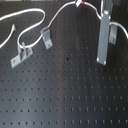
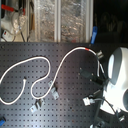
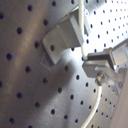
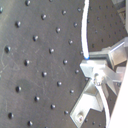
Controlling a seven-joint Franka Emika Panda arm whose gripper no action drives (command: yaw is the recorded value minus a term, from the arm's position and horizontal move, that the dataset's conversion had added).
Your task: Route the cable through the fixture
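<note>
While the jaws (image 4: 97,70) grip the cable (image 2: 55,75) at frame right, two fixtures (image 1: 46,36) stand upper left on the counter (image 1: 65,95).

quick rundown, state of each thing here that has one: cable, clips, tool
cable: lying in loose loops on the perforated board, held partway along at the tool
red tape band: on the cable near the tool
fixture clips: standing on the board, the cable passes by both
tool: closed on the cable, raised over the board
</note>
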